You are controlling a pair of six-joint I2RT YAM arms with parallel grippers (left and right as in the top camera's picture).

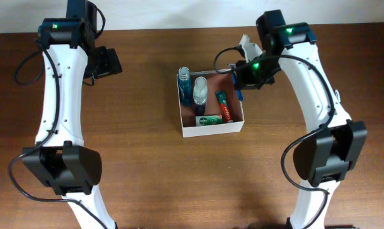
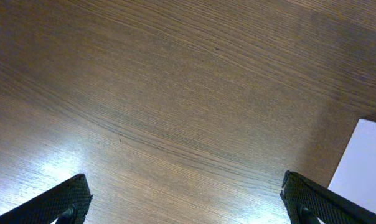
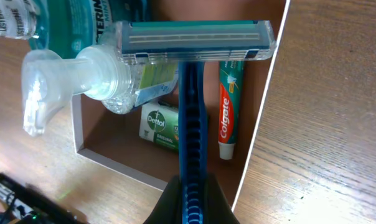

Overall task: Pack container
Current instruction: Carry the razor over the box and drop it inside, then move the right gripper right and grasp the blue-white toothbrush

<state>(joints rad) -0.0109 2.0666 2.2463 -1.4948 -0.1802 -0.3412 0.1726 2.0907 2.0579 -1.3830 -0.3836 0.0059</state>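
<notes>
The container [image 1: 212, 131], a white-walled box with a reddish-brown inside, sits at the table's middle. It holds a blue mouthwash bottle [image 1: 185, 84], a clear pump bottle [image 1: 199, 91], a Colgate toothpaste tube [image 1: 224, 105] and a green Dettol soap [image 1: 208, 119]. My right gripper [image 1: 240, 88] is shut on a blue razor [image 3: 192, 118] and holds it above the container's right part [image 3: 264, 118], head towards the container's back edge. The toothpaste [image 3: 228, 106], soap [image 3: 160, 121] and pump bottle [image 3: 82, 74] lie below it. My left gripper [image 2: 188, 208] is open and empty over bare wood, left of the container [image 2: 362, 162].
Brown wooden table [image 1: 147, 172]. The left arm's gripper [image 1: 106, 62] hangs at the far left of the container. Both arm bases stand at the near edge.
</notes>
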